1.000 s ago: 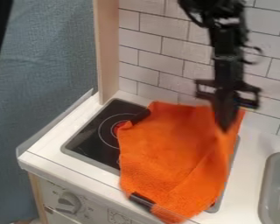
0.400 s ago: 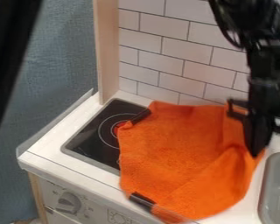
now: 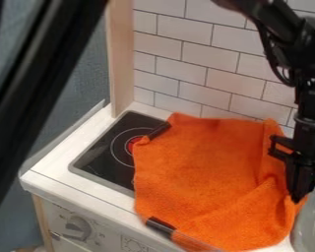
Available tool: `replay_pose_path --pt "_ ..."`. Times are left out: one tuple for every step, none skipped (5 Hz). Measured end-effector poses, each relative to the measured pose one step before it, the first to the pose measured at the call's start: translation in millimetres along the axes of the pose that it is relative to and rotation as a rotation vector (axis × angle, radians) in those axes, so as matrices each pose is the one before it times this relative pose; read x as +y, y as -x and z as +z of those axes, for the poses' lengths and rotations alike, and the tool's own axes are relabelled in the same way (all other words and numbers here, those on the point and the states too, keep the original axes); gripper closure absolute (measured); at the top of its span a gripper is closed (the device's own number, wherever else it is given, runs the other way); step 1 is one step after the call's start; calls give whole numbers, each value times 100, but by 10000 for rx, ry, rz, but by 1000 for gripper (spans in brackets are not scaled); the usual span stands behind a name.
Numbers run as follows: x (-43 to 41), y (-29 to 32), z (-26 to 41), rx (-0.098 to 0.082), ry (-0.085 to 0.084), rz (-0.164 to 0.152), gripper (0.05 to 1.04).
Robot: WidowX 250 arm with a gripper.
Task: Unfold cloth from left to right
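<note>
1. My fingers pinch the right edge of the orange cloth (image 3: 200, 172), beside the sink (image 3: 312, 224).
2. The cloth lies across much of the stove (image 3: 104, 155), leaving its left part bare.

Your black WidowX 250 robot arm (image 3: 278, 23) enters at the top edge, upper right, and slants down to the right. A thin black cable (image 3: 272, 58) bows out on the left of the forearm end. Past the bulky black wrist joint (image 3: 310, 44), the wrist section drops near vertical along the right edge. Black two-finger gripper (image 3: 297, 200) hangs below it at lower right, pointing down, tips tilted slightly left, fingers (image 3: 294, 179) drawn together. Long, straight black arm section (image 3: 45, 93) cuts diagonally across the left side.
</note>
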State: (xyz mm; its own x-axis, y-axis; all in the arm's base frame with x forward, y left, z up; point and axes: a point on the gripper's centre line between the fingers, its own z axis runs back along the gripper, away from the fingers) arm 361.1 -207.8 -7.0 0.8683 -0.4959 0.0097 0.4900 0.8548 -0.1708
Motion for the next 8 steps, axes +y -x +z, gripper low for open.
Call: replay_pose_path --pt "-706 32 -288 58 -134 -143 998" --pt "-93 -21 53 -15 13 -41 831" --pt "-19 226 -255 15 71 21 560" --pt "-281 110 1282 -233 22 -149 255" --pt "-366 -175 2317 -469 34 -91 67" --pt "304 163 2055 -363 -147 -62 76" --pt "-17 248 2717 -477 -143 -75 85" --pt "476 579 1396 61 -356 -170 85"
